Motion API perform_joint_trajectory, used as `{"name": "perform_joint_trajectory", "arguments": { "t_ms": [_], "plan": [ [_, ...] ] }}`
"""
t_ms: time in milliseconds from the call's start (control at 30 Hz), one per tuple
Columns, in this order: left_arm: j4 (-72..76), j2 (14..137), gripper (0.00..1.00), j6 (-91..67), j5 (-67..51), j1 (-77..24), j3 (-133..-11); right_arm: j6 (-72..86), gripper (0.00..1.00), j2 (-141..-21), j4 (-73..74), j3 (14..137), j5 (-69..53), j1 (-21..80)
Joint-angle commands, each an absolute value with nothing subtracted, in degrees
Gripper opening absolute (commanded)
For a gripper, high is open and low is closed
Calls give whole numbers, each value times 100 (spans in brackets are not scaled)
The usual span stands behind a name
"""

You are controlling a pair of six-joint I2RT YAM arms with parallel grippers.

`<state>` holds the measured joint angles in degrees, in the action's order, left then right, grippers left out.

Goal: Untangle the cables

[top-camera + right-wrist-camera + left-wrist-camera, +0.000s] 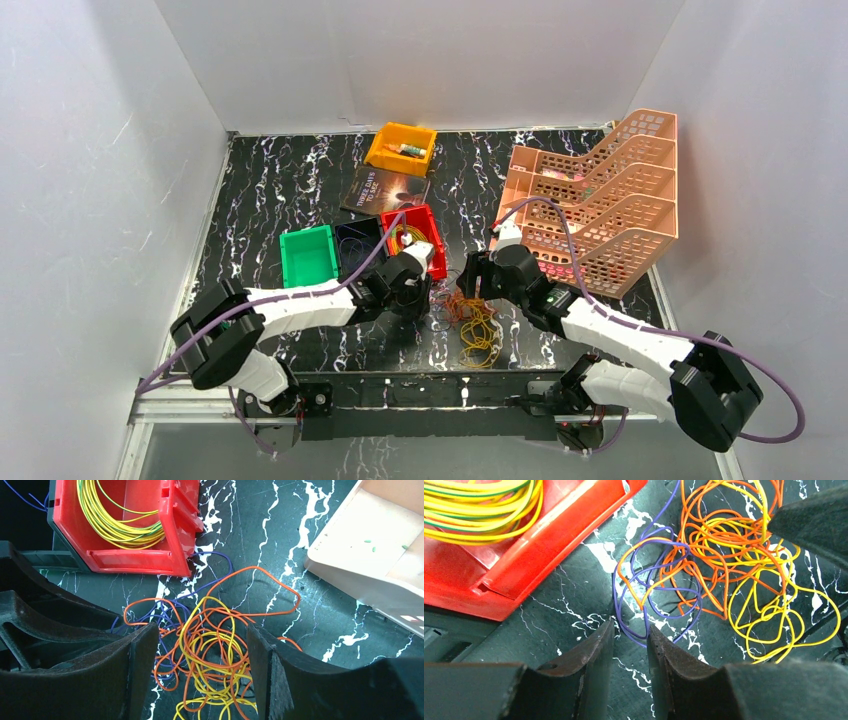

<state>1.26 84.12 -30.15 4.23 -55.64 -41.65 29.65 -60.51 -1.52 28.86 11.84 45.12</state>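
Cables [476, 322], yellow, orange and purple, lie tangled on the bench [270, 180], just beside the red bin [425, 213] on its near side. The left gripper [630, 630] sits low with a narrow gap, a purple loop at its tips, nothing clamped. The right gripper [200, 630] hangs wide open over the tangle, holding nothing.
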Motion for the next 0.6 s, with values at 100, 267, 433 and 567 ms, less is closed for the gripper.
{"name": "perform_joint_trajectory", "arguments": {
  "t_ms": [100, 267, 433, 567],
  "plan": [
    [143, 8491, 28, -2717, 692, -5594, -4472, 2905, 73, -6113, -422, 3058, 1161, 4535],
    [237, 8560, 24, -2696, 591, -5593, -4477, 2900, 73, -6126, -419, 3058, 1172, 4535],
    [255, 8594, 14, -2683, 556, -5590, -4488, 2914, 73, -6121, -431, 3039, 1190, 4535],
    [163, 8508, 7, -2600, 572, -5594, -4583, 2927, 73, -6138, -465, 3040, 1149, 4535]
  ]
}}
